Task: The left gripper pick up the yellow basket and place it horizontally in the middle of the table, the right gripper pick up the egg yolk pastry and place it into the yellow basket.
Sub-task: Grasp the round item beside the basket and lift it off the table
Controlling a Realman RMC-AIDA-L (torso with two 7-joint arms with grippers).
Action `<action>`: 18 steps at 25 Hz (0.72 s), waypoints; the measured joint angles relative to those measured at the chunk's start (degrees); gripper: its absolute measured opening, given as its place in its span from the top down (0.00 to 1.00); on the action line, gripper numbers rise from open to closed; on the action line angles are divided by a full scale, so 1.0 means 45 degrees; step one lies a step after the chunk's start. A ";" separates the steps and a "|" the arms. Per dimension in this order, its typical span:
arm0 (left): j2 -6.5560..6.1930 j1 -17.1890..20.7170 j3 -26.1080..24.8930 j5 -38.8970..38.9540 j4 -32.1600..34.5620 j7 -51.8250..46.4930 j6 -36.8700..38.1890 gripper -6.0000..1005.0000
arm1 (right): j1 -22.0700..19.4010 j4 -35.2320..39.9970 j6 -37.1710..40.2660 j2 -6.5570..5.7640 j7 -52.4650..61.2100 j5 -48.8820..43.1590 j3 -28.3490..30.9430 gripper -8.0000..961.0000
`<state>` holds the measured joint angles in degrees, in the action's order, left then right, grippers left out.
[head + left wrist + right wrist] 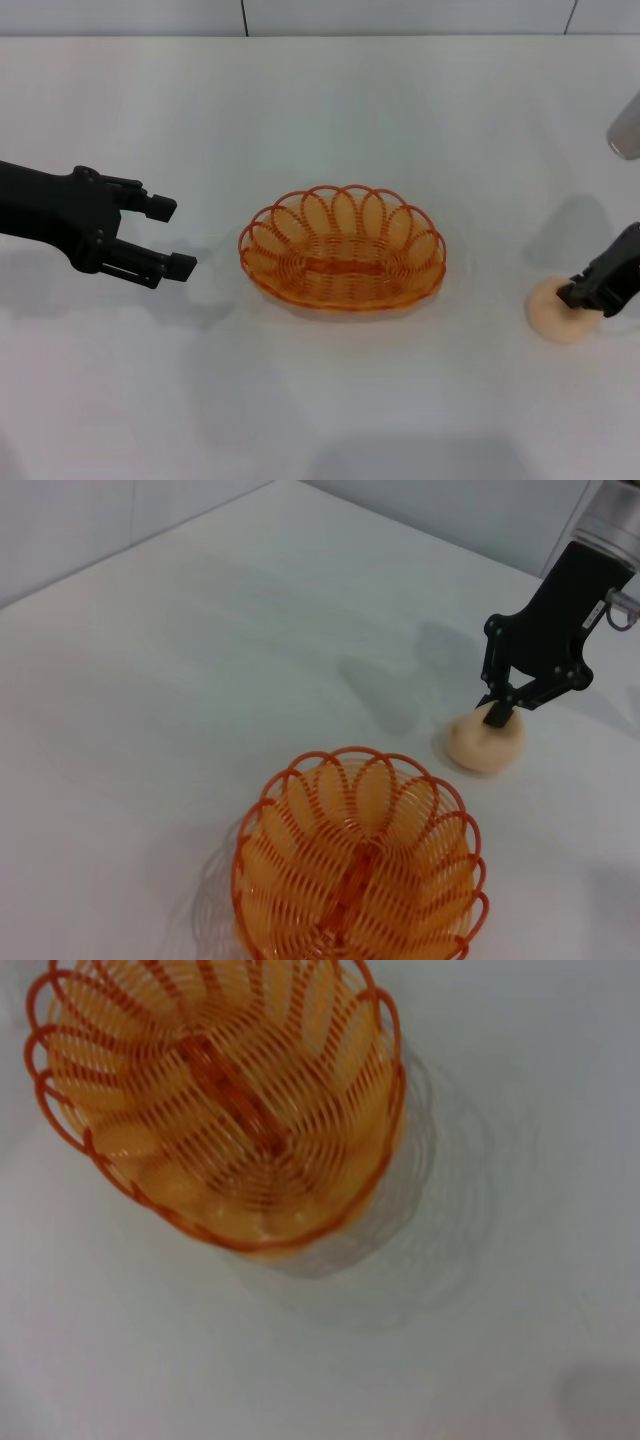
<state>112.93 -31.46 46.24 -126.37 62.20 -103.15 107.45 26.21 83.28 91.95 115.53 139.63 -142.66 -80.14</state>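
1. Left gripper: black two-fingered claw on a black arm, entering from the left edge of the head view. Fingers spread wide and empty, tips pointing toward the basket. It hangs to the left of the basket, apart from it, touching nothing.

2. Right gripper: black claw on a black arm bearing a small white label, down at the right edge of the table. In the left wrist view its two fingers angle inward and downward onto the pastry, one tip pressing on the top of the bun. Whether the fingers have closed on the pastry or only rest against it, I cannot tell. In the head view the claw covers the pastry's upper right part.

3. Egg yolk pastry: small round bun, pale peach-cream, matte and soft-looking. It sits on the table well to the right of the basket, outside it, directly under the right gripper. Also seen in the left wrist view.

4. Yellow basket: oval, orange-yellow, translucent wire weave. Rim of looped scalloped arches; ribbed walls sloping to a woven bottom with a darker central strip. It stands upright in the middle of the table, long axis running left to right, and is empty. Seen close in the right wrist view.

5. Table: plain white, smooth, flat, carrying soft grey shadows of arms and basket.
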 joint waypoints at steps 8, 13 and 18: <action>-0.0041 0.0071 -0.0042 0.0000 -0.0024 0.0328 -0.0345 0.12 | 0.0188 0.0725 -0.0386 0.0010 -0.0002 0.0550 0.0056 0.95; -0.0078 0.0101 -0.0028 -0.0045 -0.0036 0.0363 -0.0349 0.12 | 0.0297 0.1296 -0.0470 0.0000 -0.0021 0.0928 0.0082 0.95; -0.0095 0.0143 -0.0024 -0.0073 -0.0036 0.0442 -0.0313 0.12 | 0.0309 0.1580 -0.0949 -0.0006 -0.0226 0.1979 0.0082 0.95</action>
<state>112.50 -30.82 46.13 -126.70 62.04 -101.15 106.05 27.60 90.38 87.68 115.51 138.62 -133.76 -79.77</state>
